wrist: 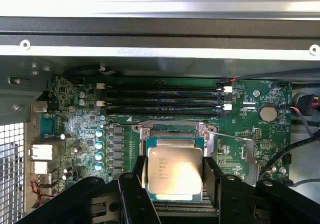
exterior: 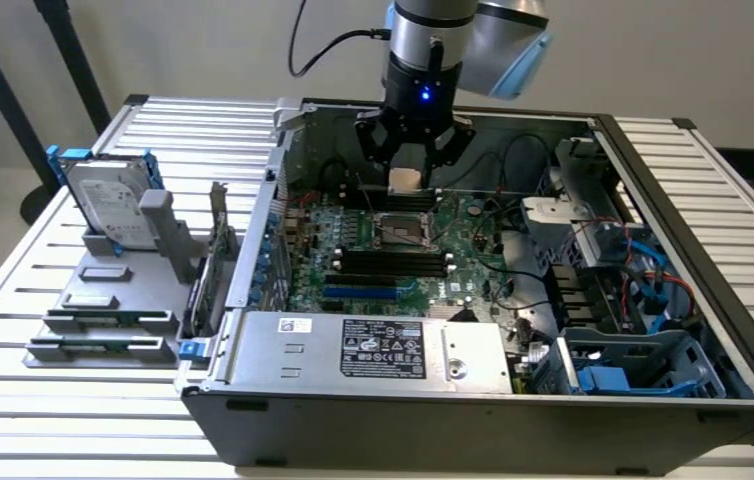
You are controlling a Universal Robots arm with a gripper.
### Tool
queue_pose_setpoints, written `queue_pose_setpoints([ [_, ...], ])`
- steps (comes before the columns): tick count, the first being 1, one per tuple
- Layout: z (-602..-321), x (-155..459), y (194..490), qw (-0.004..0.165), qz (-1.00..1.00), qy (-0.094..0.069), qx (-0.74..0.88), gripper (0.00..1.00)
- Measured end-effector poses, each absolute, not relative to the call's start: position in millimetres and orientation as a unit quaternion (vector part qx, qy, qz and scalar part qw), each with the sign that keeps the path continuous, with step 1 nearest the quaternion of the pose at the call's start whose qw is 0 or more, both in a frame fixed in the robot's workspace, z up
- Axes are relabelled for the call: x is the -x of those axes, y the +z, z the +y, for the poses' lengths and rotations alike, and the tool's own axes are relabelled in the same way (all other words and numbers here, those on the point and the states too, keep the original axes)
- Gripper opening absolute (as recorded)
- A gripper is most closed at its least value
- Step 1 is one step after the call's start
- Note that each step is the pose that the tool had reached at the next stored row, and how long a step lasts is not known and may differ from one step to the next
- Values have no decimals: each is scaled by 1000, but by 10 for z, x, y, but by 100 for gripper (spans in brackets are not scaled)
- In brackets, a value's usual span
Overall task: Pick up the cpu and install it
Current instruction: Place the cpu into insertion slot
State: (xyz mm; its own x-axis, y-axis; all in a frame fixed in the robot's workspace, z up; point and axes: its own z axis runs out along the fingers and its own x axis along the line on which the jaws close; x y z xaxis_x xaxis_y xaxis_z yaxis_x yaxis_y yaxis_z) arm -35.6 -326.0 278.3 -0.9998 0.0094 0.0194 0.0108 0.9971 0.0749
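Note:
The cpu (exterior: 407, 182), a small flat square chip with a silvery top, hangs between the black fingers of my gripper (exterior: 408, 178) inside the open computer case (exterior: 484, 405). It sits a little above the open socket (exterior: 404, 233) on the green motherboard (exterior: 464, 270). In the wrist view the cpu (wrist: 175, 170) shows its printed metal lid, with one finger (wrist: 136, 181) against each of two opposite edges. The gripper (wrist: 175, 176) is shut on it. Under and beyond the chip lies the socket frame (wrist: 172, 131).
Memory slots (wrist: 165, 100) run beside the socket. A grey power supply (exterior: 364, 345) fills the case's near side, with cables and a blue drive cage (exterior: 631, 370) at the exterior view's right. Outside the case, a hard drive in a blue bracket (exterior: 110, 205) stands over grey blocks (exterior: 104, 320).

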Motion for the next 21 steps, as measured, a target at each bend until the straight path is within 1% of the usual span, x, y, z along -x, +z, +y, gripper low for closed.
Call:
queue_pose_setpoints([
  [10,-3259,358,2783,9,-999,-37,7,55],
  [21,-3260,358,2769,6,-994,-38,104,55],
])
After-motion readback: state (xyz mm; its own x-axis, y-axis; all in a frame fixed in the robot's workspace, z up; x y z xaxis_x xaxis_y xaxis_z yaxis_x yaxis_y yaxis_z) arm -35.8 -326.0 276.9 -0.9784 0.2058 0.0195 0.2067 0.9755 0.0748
